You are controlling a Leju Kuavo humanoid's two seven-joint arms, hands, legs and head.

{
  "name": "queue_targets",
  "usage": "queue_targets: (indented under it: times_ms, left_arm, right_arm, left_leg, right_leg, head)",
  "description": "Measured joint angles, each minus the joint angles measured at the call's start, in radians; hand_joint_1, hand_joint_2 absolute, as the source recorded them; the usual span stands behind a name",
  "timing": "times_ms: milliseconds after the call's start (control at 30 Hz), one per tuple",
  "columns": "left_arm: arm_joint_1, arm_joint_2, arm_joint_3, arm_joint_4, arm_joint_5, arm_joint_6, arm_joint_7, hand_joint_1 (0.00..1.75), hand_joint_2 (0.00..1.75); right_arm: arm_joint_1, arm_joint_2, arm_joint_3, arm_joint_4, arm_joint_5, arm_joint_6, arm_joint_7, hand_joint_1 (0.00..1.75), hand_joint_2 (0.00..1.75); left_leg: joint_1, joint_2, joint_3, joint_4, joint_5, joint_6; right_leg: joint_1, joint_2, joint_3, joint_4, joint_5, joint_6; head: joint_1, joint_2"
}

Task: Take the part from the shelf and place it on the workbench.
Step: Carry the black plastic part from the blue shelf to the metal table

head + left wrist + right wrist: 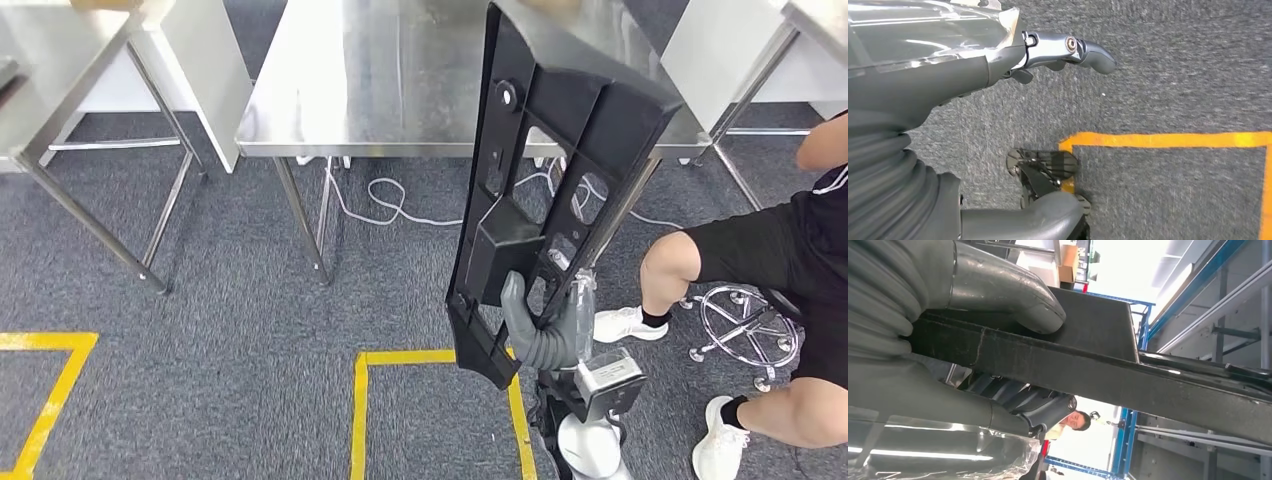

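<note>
1. Black moulded plastic, long and ribbed with cut-out openings and a round boss near the upper end: the part (540, 190), held up on a slant in the right hand (545, 325), lower end just above the yellow floor tape (400, 358), upper end overlapping the edge of the stainless steel workbench (370, 90) in the head view.
2. From the head view: thick grey thumb laid over the ribbed face low on the part, ribbed grey cover and silver wrist below it; whether the part touches the bench, not clear.
3. From the right wrist view: the part (1108, 375) edge-on as a flat dark bar with a rough matte face, thumb (1013, 290) pressed on one side and darker fingers (1043, 407) curled against the other, so clamped around it.
4. From the left wrist view: left hand (998, 60) hanging over grey carpet (1173, 75) and a corner of yellow tape (1158, 140), fingers fairly straight and loosely apart, nothing between them; most of the hand cut off by the near edge of the picture.
5. In the head view at the right edge, a seated person (770, 260) in black shorts and white shoes, cut off by the frame, beside a chrome stool base (745, 325).
6. More steel tables (60, 70) to the left, partly out of frame; white cables (390, 200) looped on the carpet under the workbench.
7. In the right wrist view, blue racking posts (1128, 440) behind the part, bright and washed out.
</note>
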Motion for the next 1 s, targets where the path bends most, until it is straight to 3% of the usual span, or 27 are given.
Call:
queue_targets:
  times_ms: [33,133,233,267,300,333,400,433,533,633,700,767,833,867,933,967,1000]
  left_arm:
    - [0.0,0.0,0.0,0.0,0.0,0.0,0.0,0.0,1.75]
    - [0.001,0.002,0.002,0.0,0.0,0.0,0.0,0.0,1.75]
    - [-0.002,0.001,0.003,-0.001,0.0,0.0,0.0,0.0,1.75]
    - [-0.001,0.001,0.003,-0.001,0.0,0.0,0.0,0.0,1.75]
    - [0.0,0.001,0.003,-0.001,0.0,0.0,0.0,0.0,1.75]
    - [0.002,0.002,0.003,-0.001,0.0,0.0,0.0,0.0,1.75]
    - [0.002,0.002,0.003,-0.001,0.0,0.0,0.0,0.0,1.75]
    - [0.001,0.003,0.003,0.0,0.0,0.0,0.0,0.0,1.75]
    - [0.002,0.006,0.004,-0.001,0.0,0.0,0.0,0.0,1.75]
    - [0.003,0.005,0.004,-0.001,0.0,0.0,0.0,0.0,1.75]
    - [0.0,0.004,0.004,-0.001,0.0,0.0,0.0,0.0,1.75]
    - [-0.002,0.004,0.004,-0.001,0.0,-0.001,0.0,0.0,1.75]
    - [-0.001,0.004,0.004,-0.001,-0.001,-0.002,0.001,0.0,1.75]
    - [0.0,0.003,0.004,-0.001,-0.001,-0.003,0.001,0.0,1.75]
    - [0.002,0.002,0.004,-0.001,-0.002,-0.003,0.002,0.0,1.75]
    - [0.001,0.002,0.004,-0.001,-0.002,-0.003,0.002,0.0,1.75]
    - [0.0,0.002,0.004,-0.001,-0.002,-0.003,0.003,0.0,1.75]
  right_arm:
    - [0.0,0.0,0.0,0.0,0.0,0.0,0.0,1.75,1.75]
    - [-0.003,0.004,0.0,-0.001,0.0,0.0,0.001,1.75,1.75]
    - [-0.005,0.008,0.001,-0.001,0.0,0.0,0.001,1.75,1.75]
    - [-0.005,0.009,0.001,-0.001,0.0,0.0,0.001,1.75,1.75]
    - [-0.003,0.009,0.001,-0.001,0.0,0.0,0.001,1.75,1.75]
    - [-0.003,0.009,0.001,-0.001,0.0,0.0,0.001,1.75,1.75]
    - [-0.003,0.009,0.001,-0.001,0.0,0.0,0.001,1.75,1.75]
    - [-0.004,0.009,0.001,0.0,0.0,0.0,0.001,1.75,1.75]
    - [-0.004,0.01,0.001,-0.001,0.0,0.0,0.002,1.75,1.75]
    - [-0.004,0.01,0.001,-0.004,0.001,0.0,0.001,1.75,1.75]
    - [-0.008,0.01,0.001,-0.005,0.002,0.0,0.001,1.75,1.75]
    - [-0.008,0.009,0.001,-0.006,0.001,0.0,0.001,1.75,1.75]
    - [-0.003,0.008,0.001,-0.006,0.001,0.0,0.002,1.75,1.75]
    - [-0.001,0.008,0.001,-0.006,0.001,0.0,0.002,1.75,1.75]
    - [-0.001,0.008,0.0,-0.006,0.001,-0.001,0.003,1.75,1.75]
    - [-0.001,0.008,-0.001,-0.005,0.001,-0.001,0.003,1.75,1.75]
    - [-0.001,0.008,-0.001,-0.005,0.001,-0.001,0.004,1.75,1.75]
  left_leg:
    - [0.0,0.0,0.002,0.005,0.0,-0.006]
    - [0.001,0.004,-0.014,0.07,-0.021,-0.021]
    - [0.012,0.01,-0.119,0.234,-0.094,-0.039]
    - [0.015,0.011,-0.154,0.275,-0.103,-0.042]
    - [0.015,0.012,-0.176,0.285,-0.09,-0.041]
    - [0.015,0.012,-0.179,0.257,-0.055,-0.037]
    - [0.011,0.012,-0.144,0.132,0.044,-0.02]
    - [0.006,0.012,-0.127,0.078,0.066,-0.011]
    - [-0.01,0.01,-0.101,0.013,0.058,0.011]
    - [-0.001,0.009,-0.061,-0.017,0.077,0.027]
    - [0.003,0.009,-0.047,-0.023,0.075,0.029]
    - [0.005,0.008,-0.043,-0.023,0.067,0.032]
    - [0.006,0.006,-0.034,-0.023,0.056,0.029]
    - [0.007,0.005,-0.026,-0.023,0.049,0.026]
    - [0.01,0.004,-0.008,-0.023,0.033,0.017]
    - [0.011,0.004,0.001,-0.021,0.025,0.011]
    - [0.011,0.003,0.008,-0.021,0.016,0.003]
  right_leg:
    - [-0.002,0.001,0.011,-0.006,-0.001,-0.013]
    - [-0.022,0.003,0.054,-0.024,0.012,-0.029]
    - [-0.024,0.002,0.071,-0.026,-0.002,-0.031]
    - [-0.023,0.004,0.076,-0.026,-0.007,-0.031]
    - [-0.023,0.005,0.083,-0.026,-0.013,-0.03]
    - [-0.021,0.006,0.092,-0.026,-0.021,-0.028]
    - [-0.019,0.007,0.112,-0.027,-0.037,-0.025]
    - [-0.017,0.007,0.121,-0.029,-0.045,-0.022]
    - [-0.014,0.007,0.136,-0.033,-0.052,-0.006]
    - [-0.006,0.007,0.139,-0.007,-0.064,0.011]
    - [-0.009,0.006,0.098,0.066,-0.086,0.013]
    - [-0.014,0.006,0.021,0.178,-0.123,0.014]
    - [-0.022,0.006,-0.044,0.24,-0.139,0.025]
    - [-0.026,0.006,-0.056,0.229,-0.124,0.036]
    - [-0.035,0.003,-0.027,0.106,-0.036,0.065]
    - [-0.037,0.0,-0.012,0.046,-0.003,0.068]
    - [-0.036,-0.005,0.002,0.003,0.016,0.062]
  head:
    - [0.0,0.0]
    - [-0.002,0.0]
    - [-0.008,0.0]
    - [-0.008,0.0]
    - [-0.008,0.0]
    - [-0.008,0.0]
    - [-0.008,0.0]
    - [-0.005,0.0]
    - [-0.003,0.0]
    - [-0.004,0.0]
    - [-0.001,0.0]
    - [0.0,0.0]
    - [0.001,0.0]
    - [0.001,0.0]
    - [0.001,0.0]
    - [0.002,0.0]
    - [0.003,0.0]
